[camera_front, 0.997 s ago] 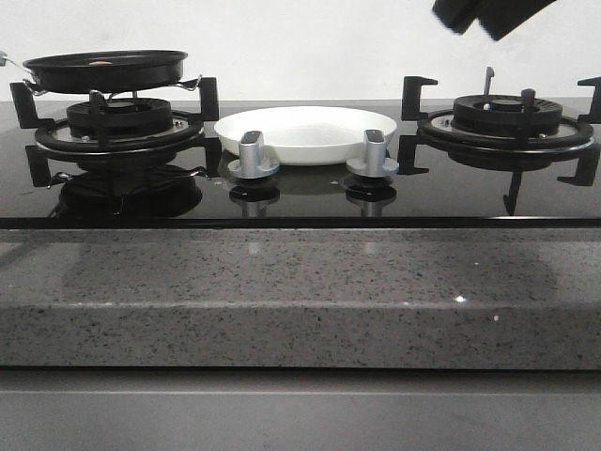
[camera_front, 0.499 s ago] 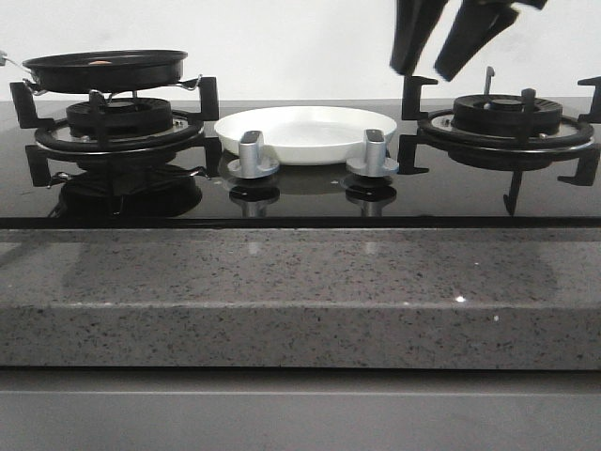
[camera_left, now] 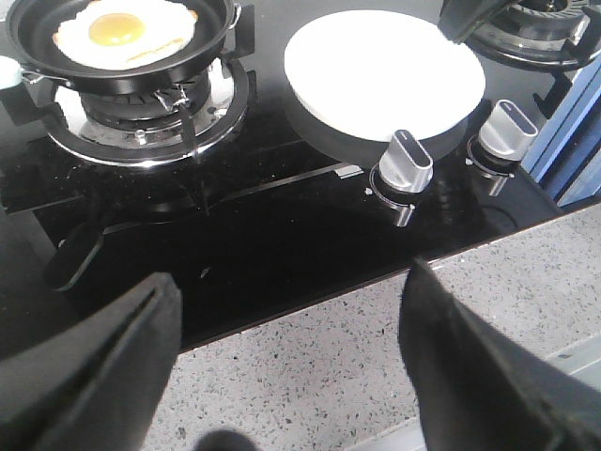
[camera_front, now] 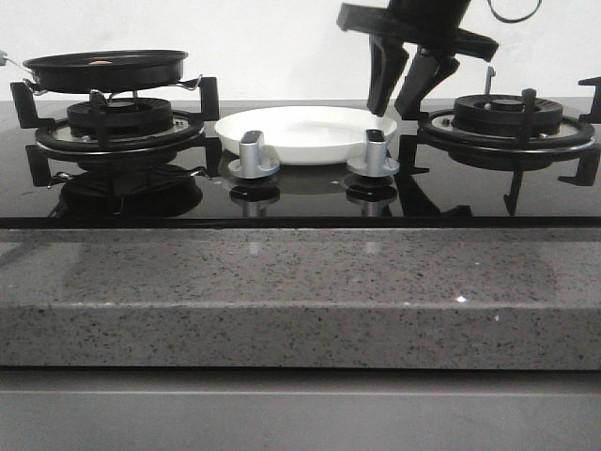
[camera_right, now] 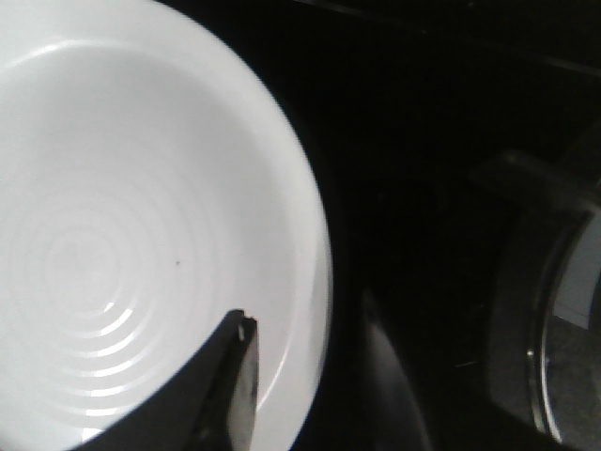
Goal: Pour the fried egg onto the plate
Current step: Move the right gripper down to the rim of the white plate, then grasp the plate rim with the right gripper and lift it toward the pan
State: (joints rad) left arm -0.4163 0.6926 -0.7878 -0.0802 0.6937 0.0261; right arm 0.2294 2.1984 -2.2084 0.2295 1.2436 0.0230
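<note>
The fried egg (camera_left: 125, 33) lies flat in the black frying pan (camera_left: 211, 28), which sits on the pan supports of the left burner (camera_front: 117, 127) of the glass hob (camera_front: 300, 193). In the left wrist view the egg's white spreads a little wider than deep, its longer side running across the pan, with the yolk near the middle and facing up. From the front only a sliver of it shows above the pan's rim.

The plate (camera_front: 305, 132) rests on the hob between the two burners, just behind the two silver control knobs (camera_front: 252, 155), well apart from the pan. It stands level, open side up, and is round, so it has no long axis. Its inside is bare white with faint concentric rings in the right wrist view.

The right gripper (camera_front: 402, 89) hangs over the plate's right edge, between the plate and the right burner (camera_front: 507, 117), fingers pointing down and spread apart with nothing between them. One finger (camera_right: 230, 390) shows above the plate's inner slope, near the rim.

The left gripper (camera_left: 291, 376) hovers over the speckled grey countertop (camera_front: 300, 291) in front of the hob, its fingers spread wide and empty.
</note>
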